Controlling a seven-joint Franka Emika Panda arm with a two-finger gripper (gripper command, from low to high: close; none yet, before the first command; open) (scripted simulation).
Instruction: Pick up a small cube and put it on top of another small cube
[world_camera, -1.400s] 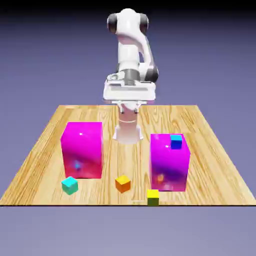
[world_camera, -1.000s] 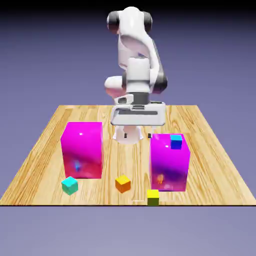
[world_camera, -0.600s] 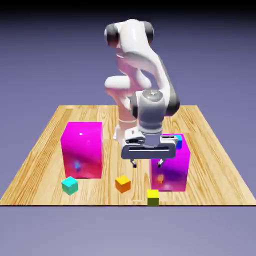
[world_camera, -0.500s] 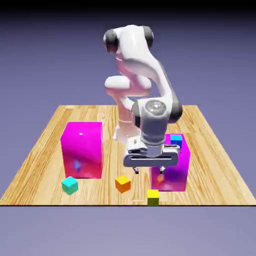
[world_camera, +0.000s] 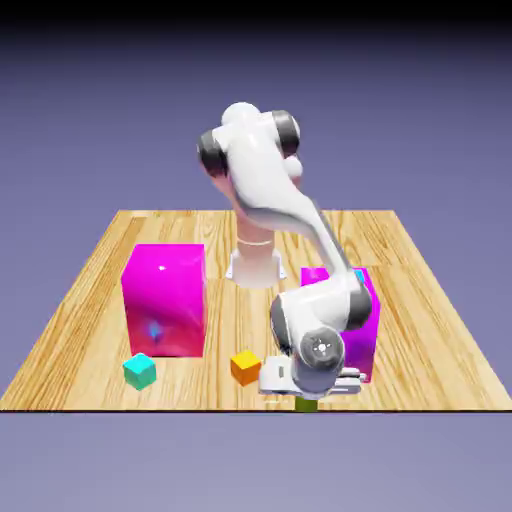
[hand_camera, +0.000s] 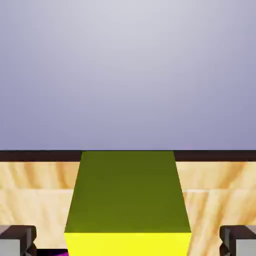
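Since the yellow-and-olive cube (hand_camera: 128, 192) looks light and stiff, the released claw (hand_camera: 128, 241) should take its opposite side faces squarely.

No readable markings
Neither the exterior view nor the hand view shows any text, label, brand, number or sign that can be read; every surface in both views appears without legible lettering or figures.
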